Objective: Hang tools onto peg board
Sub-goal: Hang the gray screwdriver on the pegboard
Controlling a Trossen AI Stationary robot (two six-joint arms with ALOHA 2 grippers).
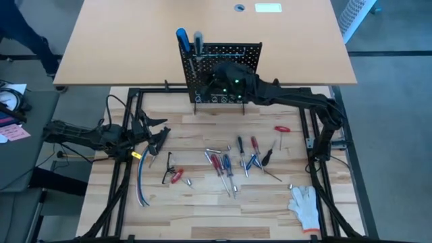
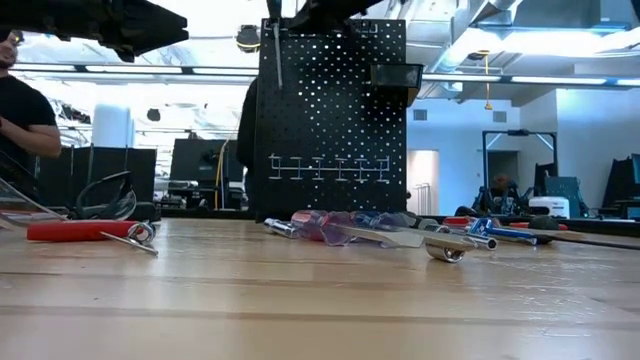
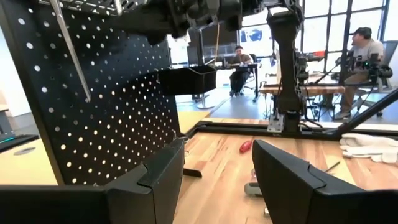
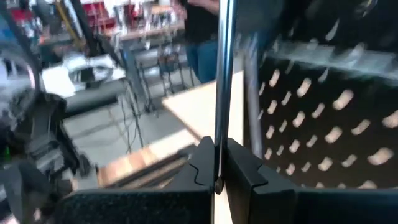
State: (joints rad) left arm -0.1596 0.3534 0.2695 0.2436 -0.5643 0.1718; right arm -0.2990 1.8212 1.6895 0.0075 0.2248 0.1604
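Right gripper (image 4: 217,180) clamped on a thin metal rod (image 4: 222,81) at the peg board (image 1: 223,71) top edge; left gripper (image 1: 156,137) idle, jaws open, near the table (image 1: 202,209) left edge.

White glove (image 1: 305,204) lying near the front right corner of the wooden table (image 1: 202,209), bundle of coloured cables (image 1: 140,177) trailing along its left side, people sitting at desks in the room beyond, monitors standing there
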